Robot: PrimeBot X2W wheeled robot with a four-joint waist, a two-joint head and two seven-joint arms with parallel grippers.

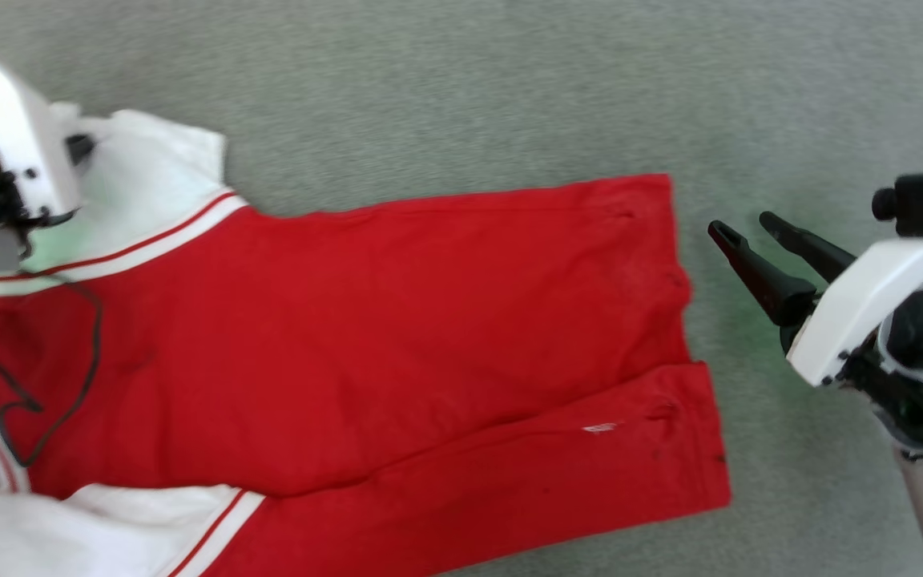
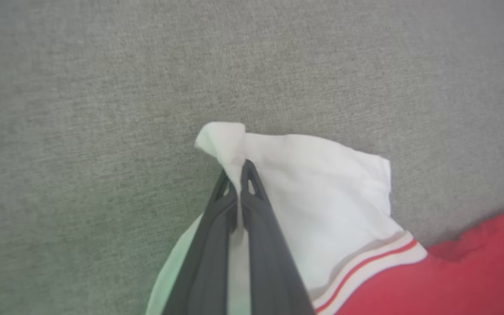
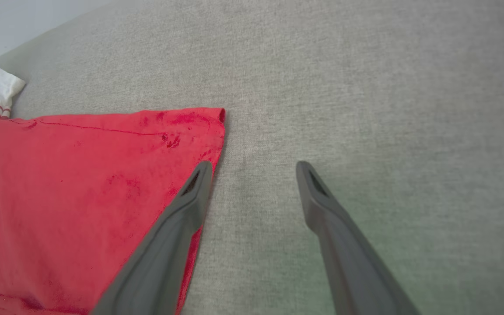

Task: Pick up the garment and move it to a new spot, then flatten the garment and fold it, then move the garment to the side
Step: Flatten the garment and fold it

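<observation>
Red jersey cloth, the garment [image 1: 349, 344] lies spread across the centre and lower left of the head view on a grey woven surface [image 1: 461, 88]. At the upper left, a corner of its white sleeve end [image 2: 322, 192] is pinched between the closed fingers of the left gripper [image 2: 236, 175]. At the right edge, the right gripper [image 1: 740, 224] hangs empty with fingers spread wide, just beside the garment's hem.

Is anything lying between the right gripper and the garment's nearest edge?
No. The head view shows a bare stretch of grey surface between the right gripper and the garment.
</observation>
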